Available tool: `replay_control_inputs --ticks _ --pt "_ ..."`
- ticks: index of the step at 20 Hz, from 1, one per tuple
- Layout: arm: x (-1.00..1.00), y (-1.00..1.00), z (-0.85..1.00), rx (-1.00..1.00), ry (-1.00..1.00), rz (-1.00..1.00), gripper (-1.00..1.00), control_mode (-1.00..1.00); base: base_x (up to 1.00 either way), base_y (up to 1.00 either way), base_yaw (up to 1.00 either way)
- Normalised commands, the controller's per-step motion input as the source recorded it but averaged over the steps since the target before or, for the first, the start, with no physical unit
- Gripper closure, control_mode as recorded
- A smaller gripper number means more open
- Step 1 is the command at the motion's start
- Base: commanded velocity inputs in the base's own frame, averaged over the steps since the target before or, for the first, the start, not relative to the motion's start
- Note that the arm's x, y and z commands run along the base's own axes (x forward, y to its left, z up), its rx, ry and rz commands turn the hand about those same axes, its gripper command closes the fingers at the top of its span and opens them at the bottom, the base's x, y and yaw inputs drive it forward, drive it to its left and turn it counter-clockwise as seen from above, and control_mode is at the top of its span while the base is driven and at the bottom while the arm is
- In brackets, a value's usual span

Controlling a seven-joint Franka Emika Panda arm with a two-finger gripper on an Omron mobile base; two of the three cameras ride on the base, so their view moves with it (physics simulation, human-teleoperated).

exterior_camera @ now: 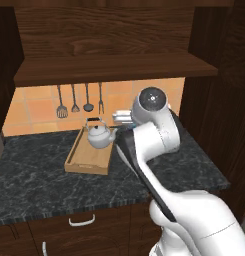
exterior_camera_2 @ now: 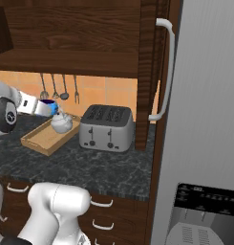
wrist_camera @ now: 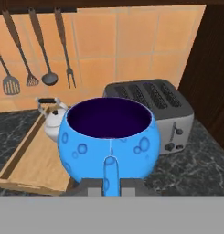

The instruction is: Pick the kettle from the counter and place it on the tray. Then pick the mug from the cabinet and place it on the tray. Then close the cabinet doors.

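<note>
The bright blue mug (wrist_camera: 109, 141) with its dark inside fills the middle of the hand view, and my gripper (wrist_camera: 110, 186) is shut on its handle. In the right base view the mug (exterior_camera_2: 50, 106) hangs in the air just above and left of the kettle (exterior_camera_2: 61, 123). The silver-white kettle (exterior_camera: 99, 135) stands upright in the far end of the light-wood tray (exterior_camera: 86, 162) on the dark marbled counter (exterior_camera: 34, 170). The kettle (wrist_camera: 51, 123) and tray (wrist_camera: 31, 164) lie beyond and left of the mug. The cabinet shelf (exterior_camera: 114, 67) is above, and one cabinet door (exterior_camera_2: 149, 72) stands open edge-on.
A boxy silver toaster (exterior_camera_2: 106, 127) stands on the counter right of the tray. Several utensils (exterior_camera: 79, 100) hang on the orange tiled wall behind. A grey fridge (exterior_camera_2: 209, 119) fills the right side. My own arm blocks the counter's right part in the left base view.
</note>
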Motion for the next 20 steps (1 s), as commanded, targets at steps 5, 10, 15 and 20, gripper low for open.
replay_control_inputs --ticks 5,10,15,20 --pt "0.27 0.65 -0.89 -0.03 -0.01 -0.04 1.0 -1.0 0.0 0.0 0.0" --pt "0.59 0.4 -0.55 0.0 0.01 -0.15 1.0 -1.0 0.0 0.0 0.0" --pt "0.64 0.28 -0.43 0.0 0.16 -0.26 1.0 -1.0 0.0 0.0 0.0" --pt "0.5 0.29 -0.32 0.0 0.16 -0.16 1.0 -1.0 0.0 0.0 0.0"
